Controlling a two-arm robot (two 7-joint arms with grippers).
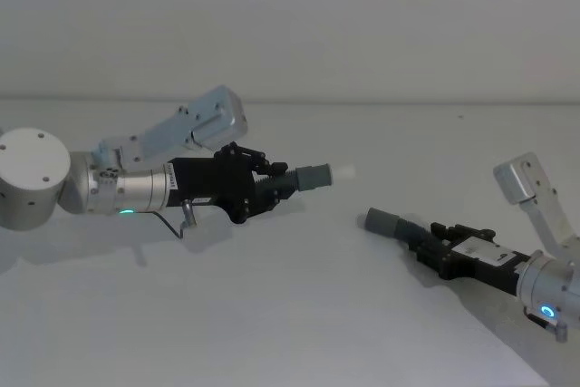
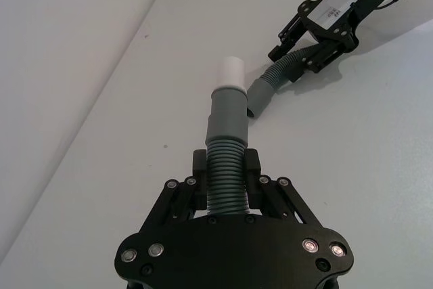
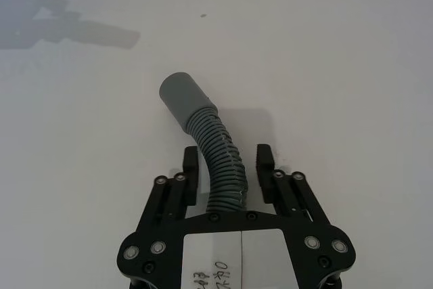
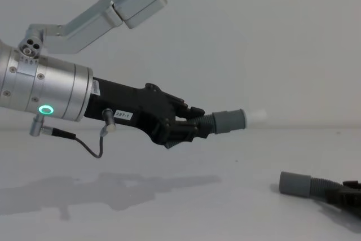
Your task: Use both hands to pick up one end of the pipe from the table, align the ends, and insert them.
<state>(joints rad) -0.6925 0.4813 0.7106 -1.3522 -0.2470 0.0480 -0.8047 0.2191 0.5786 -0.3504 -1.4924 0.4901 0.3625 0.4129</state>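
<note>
My left gripper (image 1: 276, 183) hangs above the table (image 1: 272, 314), shut on the ribbed part of one pipe piece (image 2: 226, 181). That piece's grey end (image 1: 313, 175) carries a white tip (image 4: 256, 115) and points to the right. The other pipe piece (image 3: 220, 153) lies curved on the table at the right, its grey end (image 1: 382, 221) pointing left towards the raised one. My right gripper (image 1: 426, 235) sits low over it, open. Its fingers (image 3: 191, 164) straddle the ribbed hose with small gaps on both sides. A wide gap separates the two ends.
The table is a plain white-grey surface running to a pale wall (image 1: 290, 24) at the back. The left arm casts a shadow (image 4: 113, 187) on the table under it.
</note>
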